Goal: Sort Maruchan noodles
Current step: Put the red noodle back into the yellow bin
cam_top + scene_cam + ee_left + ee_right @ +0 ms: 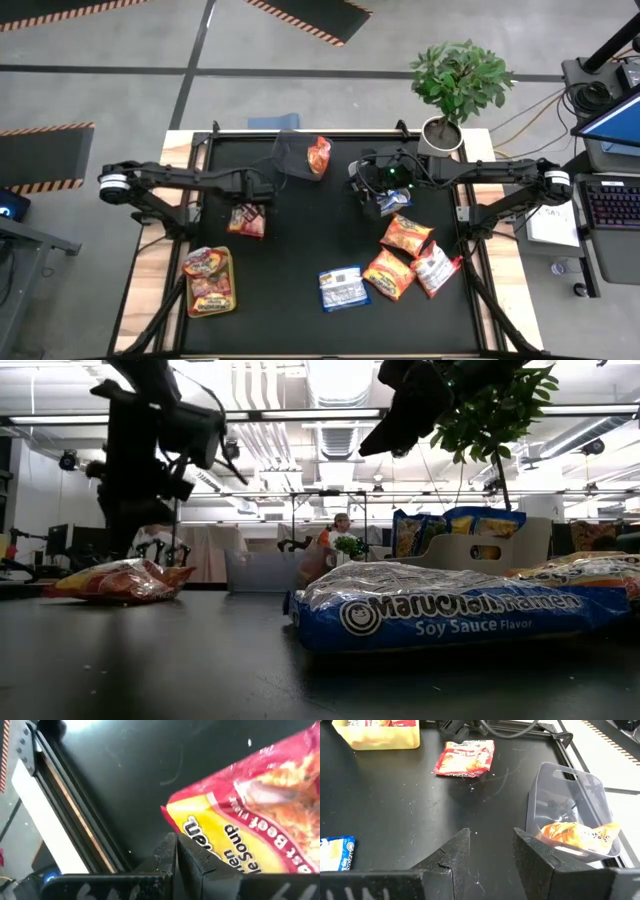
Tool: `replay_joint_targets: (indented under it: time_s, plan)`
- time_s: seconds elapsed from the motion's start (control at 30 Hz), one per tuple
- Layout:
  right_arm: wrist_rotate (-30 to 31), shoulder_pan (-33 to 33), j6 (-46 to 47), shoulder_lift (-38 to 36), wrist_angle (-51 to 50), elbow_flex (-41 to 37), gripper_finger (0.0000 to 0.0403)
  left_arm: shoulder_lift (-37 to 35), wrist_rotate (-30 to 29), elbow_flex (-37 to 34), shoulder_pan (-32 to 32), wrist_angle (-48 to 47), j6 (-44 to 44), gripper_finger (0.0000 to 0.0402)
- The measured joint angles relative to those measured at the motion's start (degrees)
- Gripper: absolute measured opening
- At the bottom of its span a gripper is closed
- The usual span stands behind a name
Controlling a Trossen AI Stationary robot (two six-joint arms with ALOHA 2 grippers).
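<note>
Overhead, the black table top (300, 240) filled the middle of the view, with pale wood strips along its sides and grey floor with hazard-striped mats beyond. A potted plant (458, 85) stood off the table's 1 o'clock corner; desks with a laptop and keyboard sat at 3 o'clock. In the low view the room behind showed white ceiling ducts, strip lights and a seated person (341, 530) far off.

A clear grey bin (296, 157) sat at 12 o'clock with one orange packet (319, 155) in it. A yellow-green bin (211, 283) at 8 o'clock held red packets.

Loose Maruchan noodles lay mostly toward 4 o'clock: two orange packets (406, 236), a red-and-white one (437, 268) and a blue Soy Sauce packet (343, 288) near 6 o'clock. Another blue packet (394, 200) lay just under the right arm. A red beef packet (247, 219) lay left of centre.

The right gripper (490, 851) hovered toward 1 o'clock, fingers spread, holding nothing. The left gripper (176, 855) hung just above the beef packet, fingers pressed together, not pinching it.
</note>
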Motion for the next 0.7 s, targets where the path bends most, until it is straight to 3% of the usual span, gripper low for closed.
replay_joint_targets:
  time_s: [0.17,0.3,0.43,0.53,0.7]
  plan:
    - [-0.02,0.00,0.00,0.00,0.02,0.00,0.0135,0.28,5.29,-2.57,0.00,7.87,1.35,0.0000]
    - [0.00,0.00,0.00,0.00,0.28,0.00,0.0131,0.92,12.66,-2.67,0.00,22.74,5.76,0.0000]
    - [0.00,0.00,0.00,0.00,0.50,0.00,0.0131,1.22,31.73,-2.66,-1.23,40.61,17.36,0.0000]
    - [-0.02,0.00,0.00,0.00,0.53,0.00,0.0132,0.98,43.74,-1.57,-3.00,45.35,24.14,0.0000]
    - [-0.02,0.00,1.93,-0.02,1.78,0.00,0.0128,0.81,43.36,1.54,-5.36,40.04,31.01,0.0000]
